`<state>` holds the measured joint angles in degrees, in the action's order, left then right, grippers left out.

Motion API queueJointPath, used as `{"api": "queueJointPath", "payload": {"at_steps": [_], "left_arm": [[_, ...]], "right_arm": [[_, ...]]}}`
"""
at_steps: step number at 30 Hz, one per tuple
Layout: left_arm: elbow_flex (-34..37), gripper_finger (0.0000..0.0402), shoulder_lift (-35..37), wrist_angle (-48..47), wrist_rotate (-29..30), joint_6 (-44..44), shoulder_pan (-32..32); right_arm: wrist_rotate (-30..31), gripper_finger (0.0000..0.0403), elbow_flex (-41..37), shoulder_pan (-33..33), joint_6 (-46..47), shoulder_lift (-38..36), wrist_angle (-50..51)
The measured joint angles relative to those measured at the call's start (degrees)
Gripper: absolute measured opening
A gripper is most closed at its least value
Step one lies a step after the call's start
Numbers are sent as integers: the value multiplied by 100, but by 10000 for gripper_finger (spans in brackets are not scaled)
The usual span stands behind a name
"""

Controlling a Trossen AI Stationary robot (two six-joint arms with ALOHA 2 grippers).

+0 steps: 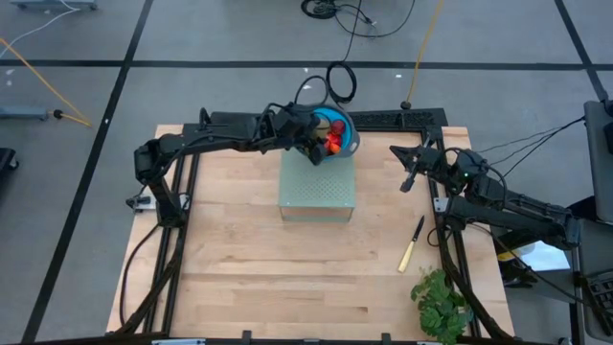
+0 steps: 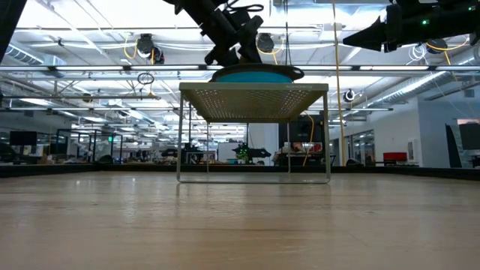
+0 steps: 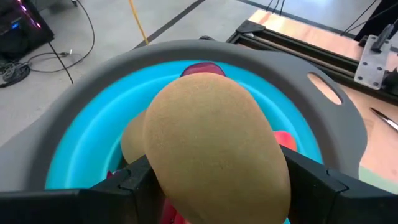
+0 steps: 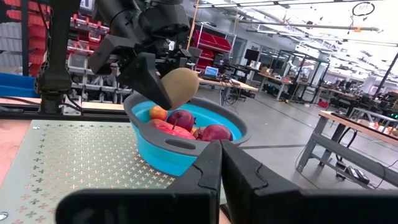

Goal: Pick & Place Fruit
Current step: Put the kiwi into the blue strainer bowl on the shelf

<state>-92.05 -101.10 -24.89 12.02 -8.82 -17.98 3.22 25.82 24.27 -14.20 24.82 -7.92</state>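
Left end effector [image 4: 163,87] grips the brown oval [image 3: 214,146] just above the bowl [image 4: 180,152], over fruit [image 4: 186,121] already inside. Release it off-centre and it could bounce out. Right end effector [image 1: 410,177], clenched empty, waits aside.

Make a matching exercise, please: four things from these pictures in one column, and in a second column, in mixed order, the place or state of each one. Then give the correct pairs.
Things:
1. brownish oval fruit
2. blue bowl
3. knife
4. right gripper

Places or states:
A. lies flat on the wooden table, near the leafy green bunch
B. shut, holds nothing, away from the bowl
C. held between the fingers of the left gripper, above the bowl
D. stands on the perforated stand, with red fruit inside

Pairs: 1-C, 2-D, 3-A, 4-B
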Motion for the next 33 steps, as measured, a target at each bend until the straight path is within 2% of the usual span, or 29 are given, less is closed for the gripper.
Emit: {"api": "queueJointPath", "payload": {"at_steps": [20,23,33], "left_arm": [[0,251,0,-63,-56,11,0],[0,252,0,-119,-237,10,0],[0,309,0,-329,-317,235,0]], "right_arm": [[0,4,0,0,0,-1,0],[0,4,0,0,0,0,0],[0,4,0,0,0,-2,0]]}}
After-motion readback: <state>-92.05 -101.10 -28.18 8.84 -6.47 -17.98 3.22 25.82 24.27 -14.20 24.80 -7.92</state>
